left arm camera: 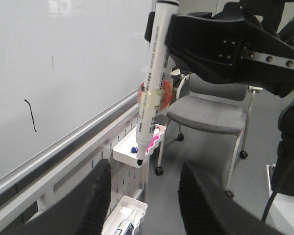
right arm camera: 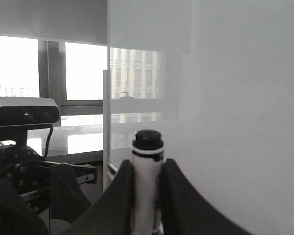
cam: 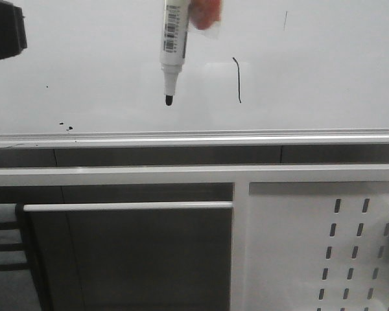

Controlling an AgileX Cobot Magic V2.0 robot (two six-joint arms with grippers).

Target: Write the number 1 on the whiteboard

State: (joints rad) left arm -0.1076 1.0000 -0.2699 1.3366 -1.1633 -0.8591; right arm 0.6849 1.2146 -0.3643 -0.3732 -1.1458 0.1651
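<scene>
Black ink already forms the number 1 (cam: 237, 80), a thin near-vertical stroke on the glossy whiteboard (cam: 324, 71), just right of the marker's tip. The white dry-erase marker (cam: 174, 45) hangs uncapped, tip down, seemingly clear of the board. The right gripper (right arm camera: 147, 196) pinches its upper barrel between both fingers. The left gripper (left arm camera: 142, 200) waits with jaws partly open and empty. Light, stiff and smooth-sided, the marker could slip or twist, so a firm mid-barrel grip suits it.

Setting: office or lab room. Evidence: wall-mounted whiteboard (cam: 104, 58) with aluminium rail, grey wheeled chair (left arm camera: 210, 115), perforated white panel (cam: 350, 253) with marker trays, large windows (right arm camera: 83, 73) facing buildings.
</scene>
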